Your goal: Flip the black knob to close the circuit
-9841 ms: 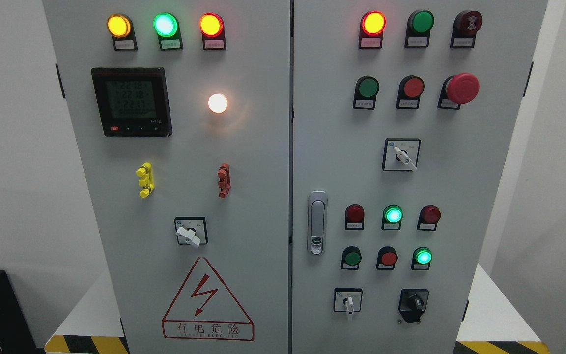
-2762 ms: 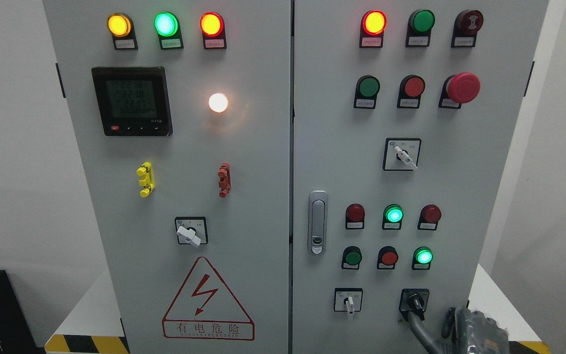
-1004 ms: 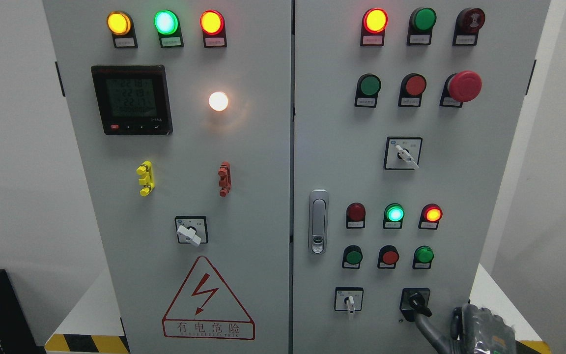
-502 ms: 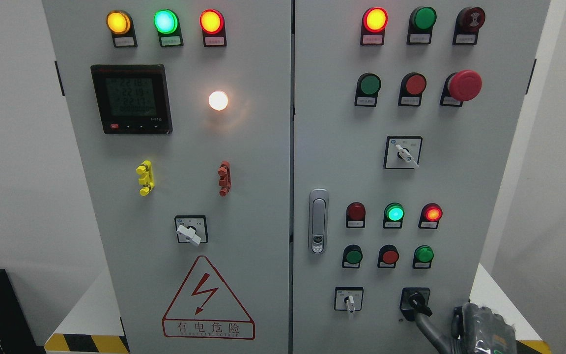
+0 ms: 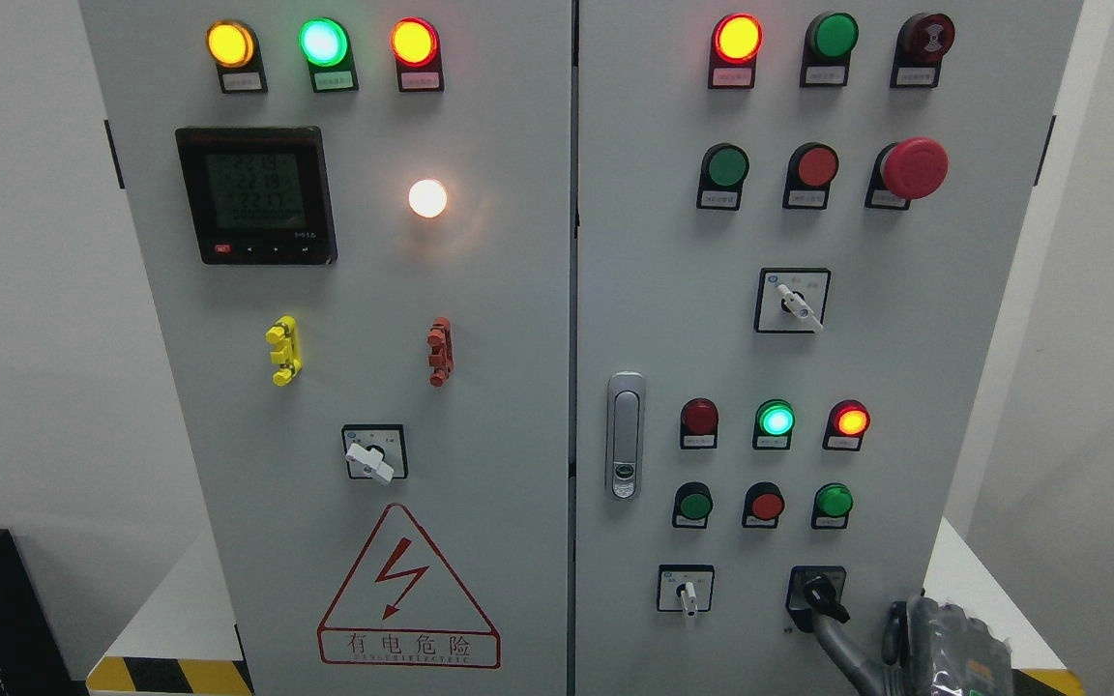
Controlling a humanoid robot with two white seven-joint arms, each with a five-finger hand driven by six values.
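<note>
Low on the cabinet's right door, the black knob [image 5: 823, 596] points down-right, our right hand [image 5: 939, 648] touching it with one extended finger, grasping nothing. We should keep contact light, avoiding overshoot; the red lamp [image 5: 850, 420] suggests closure.

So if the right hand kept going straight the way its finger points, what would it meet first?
The black knob. The right hand points a finger up and left; its tip already looks to be at the knob, though depth is unclear. Behind lies the cabinet door.
</note>
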